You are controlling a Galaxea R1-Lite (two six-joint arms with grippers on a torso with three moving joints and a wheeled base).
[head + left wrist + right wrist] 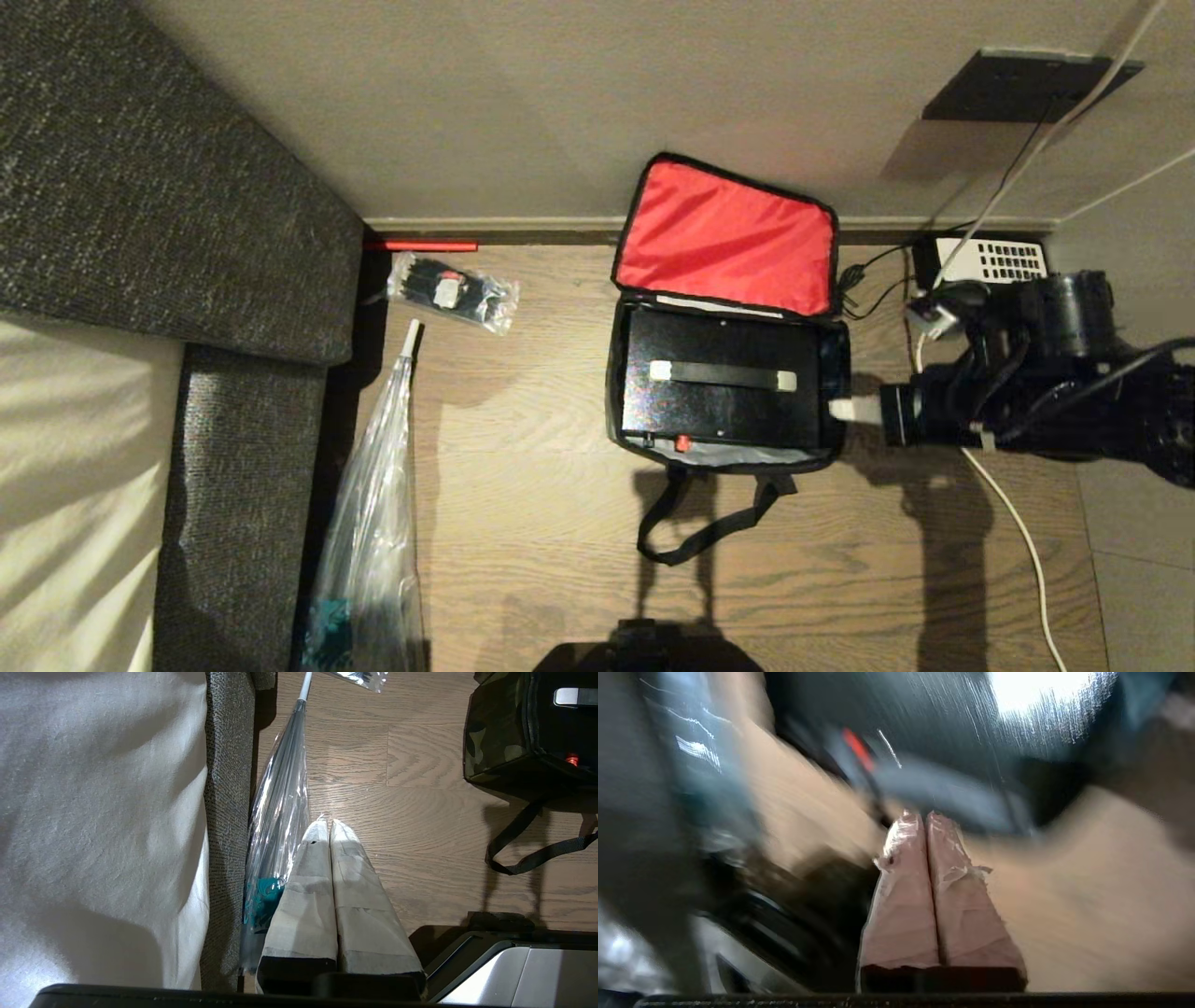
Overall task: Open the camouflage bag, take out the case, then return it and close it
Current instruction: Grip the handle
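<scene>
Camouflage bag (728,383) sits open on the wooden floor (541,448), just before the wall's skirting board, its red-lined lid (728,235) thrown back and leaning against the wall. A grey upholstered sofa (140,168) fills the robot's left side of the head view, with a crinkled clear plastic bag (373,504) lying along its base. The case (724,387), black and glossy, lies flat inside the camouflage bag and nearly fills it, with pale clasps at the ends of its dark handle and a small red dot at the near edge. One black strap handle (700,523) trails from the bag's near side across the floor.

The right end effector (845,409) reaches in from the robot's right, pointing steeply down, its taped fingers pressed together with nothing between them, the tips right at the bag's right-hand rim; whether they touch it cannot be told. The right wrist view is smeared with blur. The left end effector (327,828) hangs well apart from the bag, over the floor beside the plastic bag, its fingers narrow and together, holding nothing. A small clear packet (453,291) of black items lies near the sofa's corner.
</scene>
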